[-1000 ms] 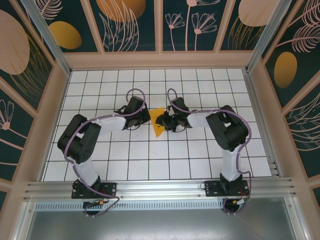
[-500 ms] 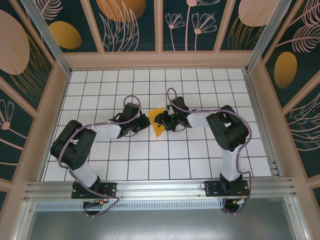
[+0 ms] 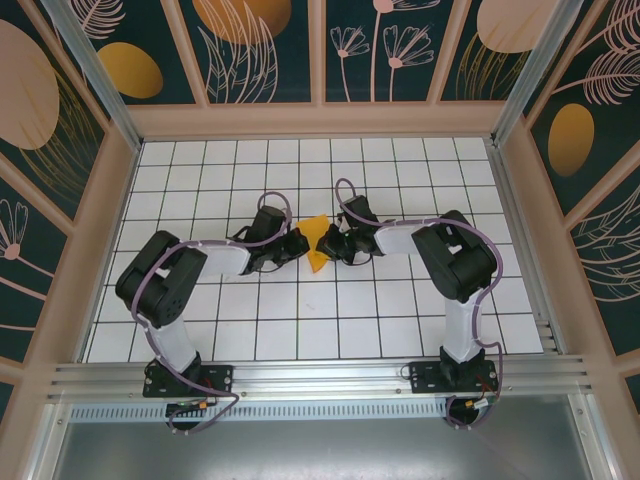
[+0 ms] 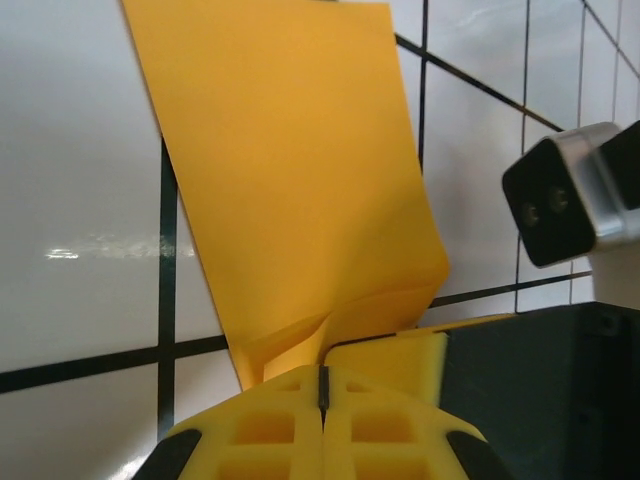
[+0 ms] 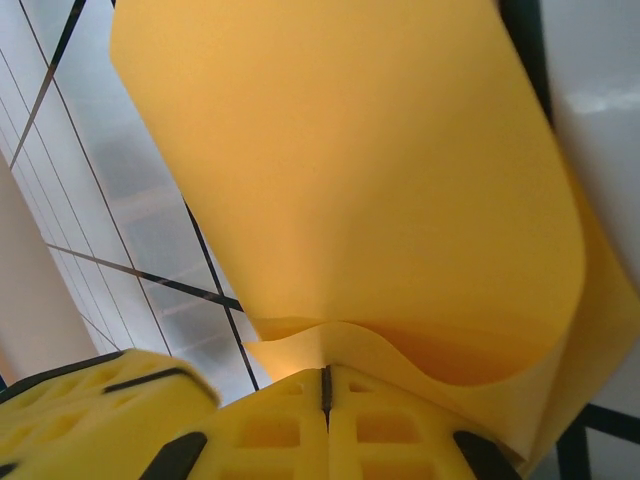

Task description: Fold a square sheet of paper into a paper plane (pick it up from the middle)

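**Both pincers clamped on creased sheet**

Top view, frame centre: L arm bent at elbow, forearm low, reaching right. R arm mirrors it, reaching left. L pincer (image 3: 297,245) & R pincer (image 3: 328,243) meet at the orange paper sheet (image 3: 316,258), which is creased and sits mid tabletop (image 3: 400,320). Wrist views: each pincer's jaws are pressed together at lower centre, pinching the sheet's edge. Sheet bulges up into upper frame.

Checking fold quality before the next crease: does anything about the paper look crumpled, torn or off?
Yes. The orange paper puckers into a small wrinkle where the shut left gripper pinches its edge, and at the right gripper its layers bow apart instead of lying flat. No tear is visible.
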